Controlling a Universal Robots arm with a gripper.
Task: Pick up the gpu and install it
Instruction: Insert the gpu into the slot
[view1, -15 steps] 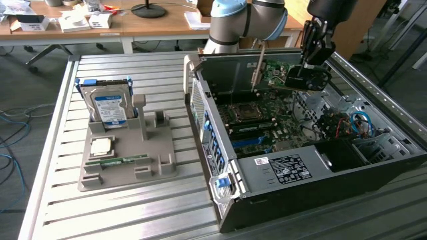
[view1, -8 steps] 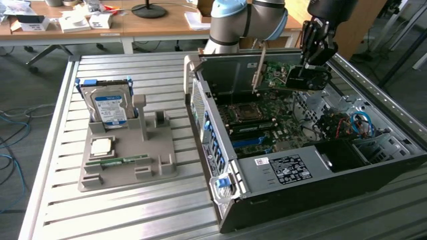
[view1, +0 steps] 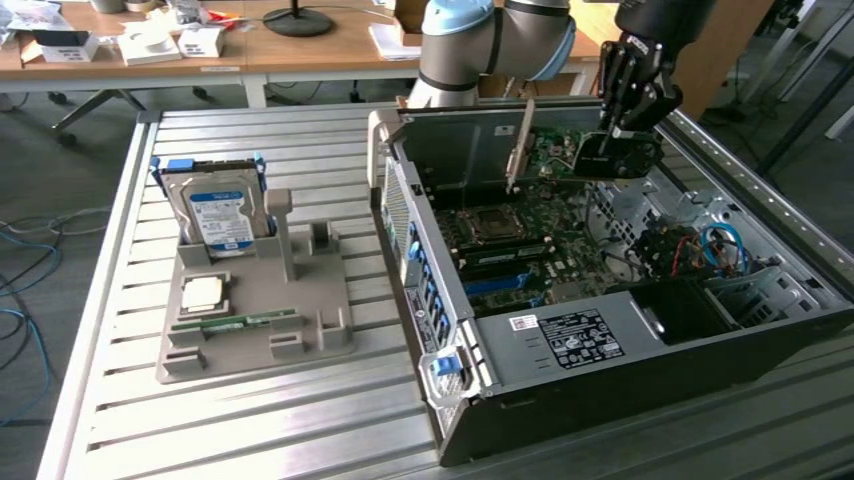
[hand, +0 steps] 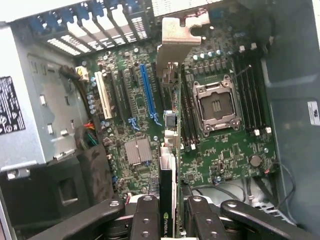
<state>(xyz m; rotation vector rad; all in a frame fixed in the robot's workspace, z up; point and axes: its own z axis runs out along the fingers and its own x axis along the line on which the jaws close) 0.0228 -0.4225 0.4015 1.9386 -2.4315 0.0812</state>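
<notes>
My gripper (view1: 611, 150) hangs over the far end of the open computer case (view1: 667, 345) and is shut on the gpu (view1: 587, 160). The card stands on edge above the motherboard (view1: 534, 240), and its silver bracket (view1: 518, 140) points toward the case's rear wall. In the wrist view the gpu (hand: 168, 190) runs edge-on away from my gripper (hand: 170, 222), between the two black fingers (hand: 146, 220). Its bracket (hand: 177, 40) is at the far end. The card hovers just beside the long blue slot (hand: 148, 92), on the side of the processor socket (hand: 216, 105).
A grey holder tray (view1: 254, 345) on the slatted table at the exterior view's left carries a blue-labelled hard drive (view1: 220, 215), a processor chip (view1: 203, 292) and a green memory stick (view1: 238, 322). Case walls, the drive cage (view1: 747, 290) and cables (view1: 694, 250) ring the motherboard.
</notes>
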